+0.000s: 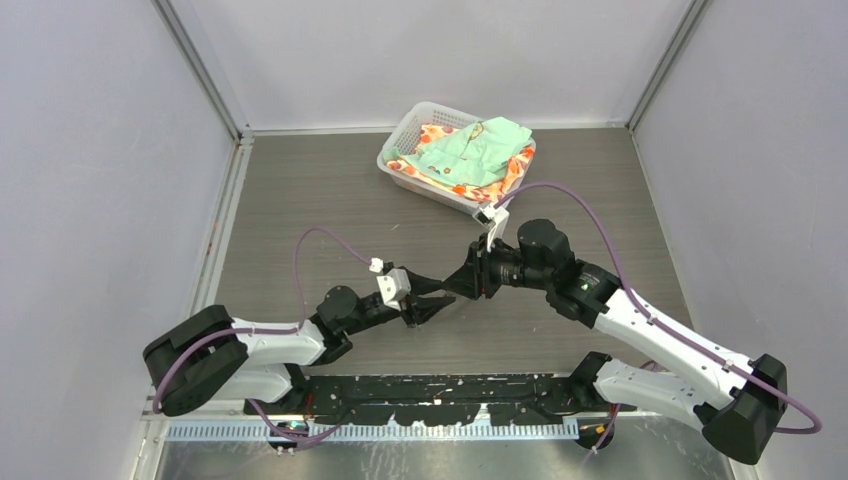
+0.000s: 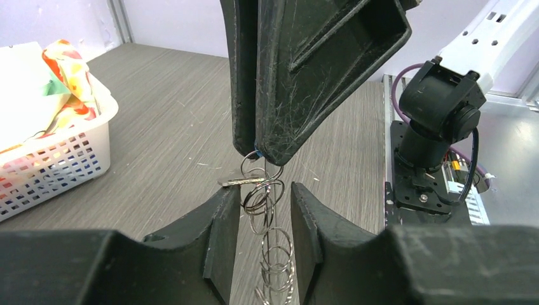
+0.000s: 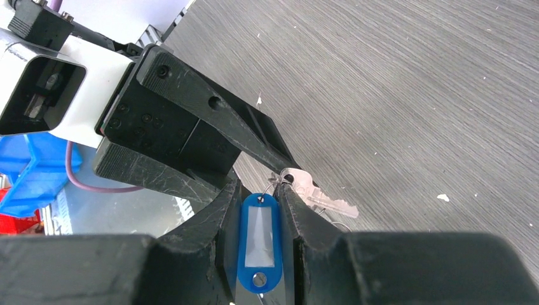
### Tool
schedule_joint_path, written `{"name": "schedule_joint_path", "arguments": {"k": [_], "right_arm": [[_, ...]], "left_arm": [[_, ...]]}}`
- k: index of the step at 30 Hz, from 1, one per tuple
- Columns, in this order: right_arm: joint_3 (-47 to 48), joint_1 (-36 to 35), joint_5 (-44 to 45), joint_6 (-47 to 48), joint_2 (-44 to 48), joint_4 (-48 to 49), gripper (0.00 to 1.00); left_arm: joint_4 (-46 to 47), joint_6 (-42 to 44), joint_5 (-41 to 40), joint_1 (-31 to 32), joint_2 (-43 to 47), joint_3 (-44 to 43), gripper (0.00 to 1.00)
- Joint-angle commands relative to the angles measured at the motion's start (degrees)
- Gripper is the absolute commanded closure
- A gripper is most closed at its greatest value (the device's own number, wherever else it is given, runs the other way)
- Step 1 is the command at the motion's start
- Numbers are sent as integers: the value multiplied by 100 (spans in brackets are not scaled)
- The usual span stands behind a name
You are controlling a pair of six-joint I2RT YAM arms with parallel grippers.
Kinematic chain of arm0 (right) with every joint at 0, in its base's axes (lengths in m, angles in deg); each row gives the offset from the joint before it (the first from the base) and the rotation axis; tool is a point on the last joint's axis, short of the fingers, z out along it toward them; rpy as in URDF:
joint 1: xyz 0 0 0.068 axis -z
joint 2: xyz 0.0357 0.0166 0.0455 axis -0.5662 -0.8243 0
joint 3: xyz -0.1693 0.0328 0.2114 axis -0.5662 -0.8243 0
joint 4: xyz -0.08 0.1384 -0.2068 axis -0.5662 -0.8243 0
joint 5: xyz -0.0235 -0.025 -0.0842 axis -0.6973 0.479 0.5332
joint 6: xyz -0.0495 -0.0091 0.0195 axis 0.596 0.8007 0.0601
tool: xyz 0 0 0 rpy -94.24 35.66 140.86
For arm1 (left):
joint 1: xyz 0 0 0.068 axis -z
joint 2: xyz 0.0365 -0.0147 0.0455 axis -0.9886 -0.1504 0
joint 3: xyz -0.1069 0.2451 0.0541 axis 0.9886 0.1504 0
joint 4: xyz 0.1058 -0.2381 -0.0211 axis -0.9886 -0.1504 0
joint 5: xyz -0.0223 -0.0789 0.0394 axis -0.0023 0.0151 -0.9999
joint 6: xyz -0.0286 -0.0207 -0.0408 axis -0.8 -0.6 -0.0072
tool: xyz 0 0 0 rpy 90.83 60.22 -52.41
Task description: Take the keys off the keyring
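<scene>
My right gripper [image 3: 259,184] is shut on a blue plastic tag [image 3: 259,244] with a whitish window. The keyring [image 2: 262,197], a cluster and chain of thin silvery wire rings, hangs from the tag below the right fingers [image 2: 286,95]. One of the keys [image 3: 321,198], silvery, sticks out sideways at the top of the rings [image 2: 238,181]. My left gripper [image 2: 266,190] is open, a jaw on each side of the ring chain with a gap to both. From above, the two grippers [image 1: 432,310] [image 1: 470,285] meet tip to tip over the table's middle.
A white mesh basket [image 1: 400,145] of green and orange-patterned cloths stands at the back centre; its wall [image 2: 57,159] shows left in the left wrist view. A blue bin [image 3: 25,171] lies beyond the table's near edge. Pale specks dot the grey tabletop [image 1: 300,190].
</scene>
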Motion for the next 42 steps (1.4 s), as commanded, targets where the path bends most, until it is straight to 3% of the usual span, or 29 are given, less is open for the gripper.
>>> {"name": "schedule_joint_path", "arguments": {"k": [1, 8, 19, 33, 42], "right_arm": [[209, -44, 131, 107, 91, 205, 99], [232, -68, 256, 145, 131, 144, 99], [264, -437, 1033, 87, 137, 165, 99], [236, -661, 1763, -48, 123, 374, 99], [245, -688, 1755, -69, 118, 385, 99]], "left_arm": [[460, -44, 1, 15, -133, -163, 65], [442, -42, 207, 15, -211, -151, 67], [509, 5, -218, 40, -505, -242, 62], [850, 167, -379, 58, -643, -86, 64], [925, 254, -351, 101, -757, -131, 72]]}}
